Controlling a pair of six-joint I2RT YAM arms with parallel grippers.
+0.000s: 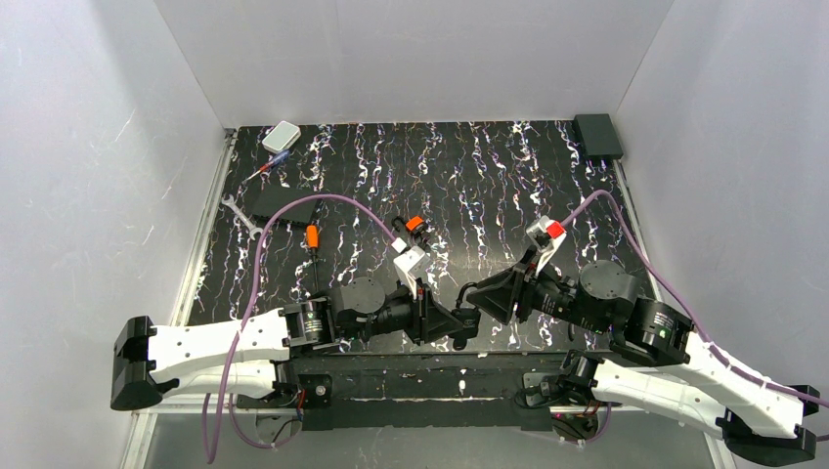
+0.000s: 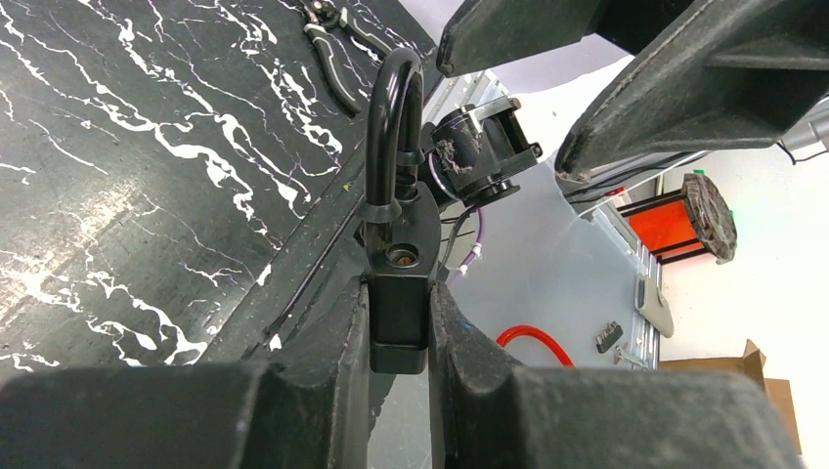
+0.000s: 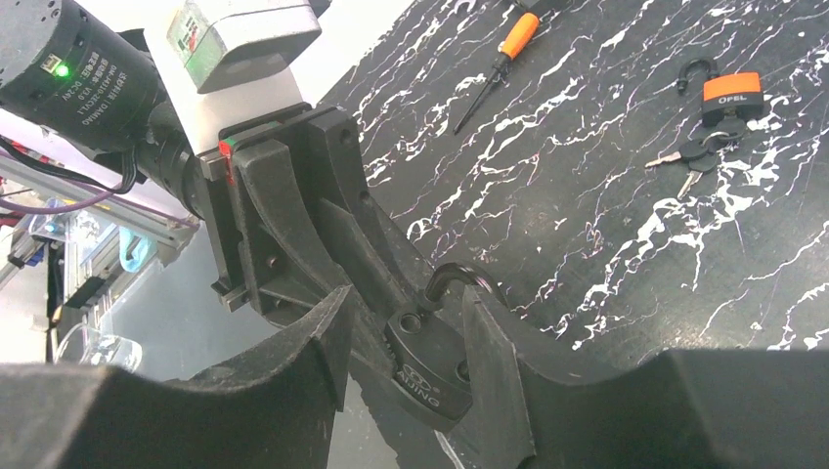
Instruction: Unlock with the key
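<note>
Left gripper (image 2: 399, 308) clamps the padlock (image 2: 399, 230) low centre, one shackle hole showing empty so it looks sprung, right gripper (image 3: 409, 332) is just short of it, jaws apart and holding nothing, the key (image 3: 692, 151) lying on the table beside an orange lock (image 3: 731, 96), so next, I'd say, ease the right gripper closer to the padlock

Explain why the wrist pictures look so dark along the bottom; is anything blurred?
Left wrist view: the left fingers fill the bottom, dark and soft, while the padlock is sharp and the room behind glares. Right wrist view: equally dark right fingers, crisp table. Top view: even light.
</note>
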